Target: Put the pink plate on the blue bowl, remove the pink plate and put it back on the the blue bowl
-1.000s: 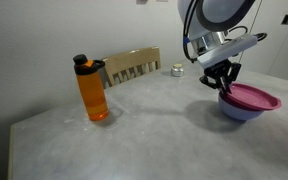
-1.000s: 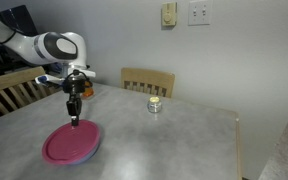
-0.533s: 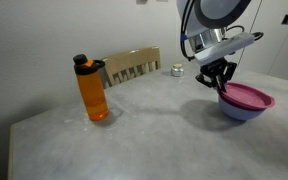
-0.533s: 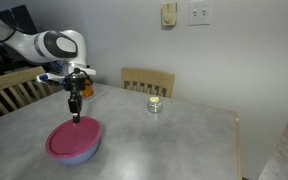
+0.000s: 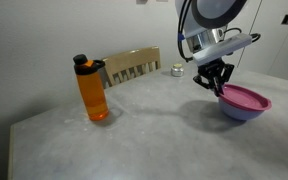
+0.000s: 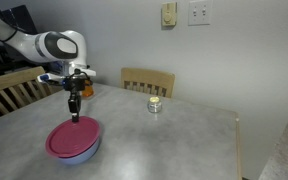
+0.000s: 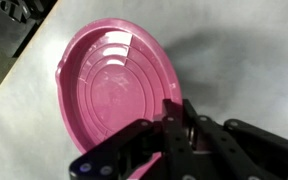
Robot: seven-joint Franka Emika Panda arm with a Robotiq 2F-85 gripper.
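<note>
While pink plate (image 5: 245, 98) is held tilted over blue bowl (image 5: 238, 113), fingers (image 7: 191, 120) pinch its near rim, almost closed; plate middle lies beyond fingers.

The plate (image 7: 109, 90) is glossy pink plastic with ridged rings. The bowl (image 5: 240, 113) is smooth blue plastic. The table (image 5: 154, 125) is matt mottled grey, possibly laminate. My gripper (image 7: 174, 108) is matt black. The chair (image 6: 146, 80) is wood.
</note>
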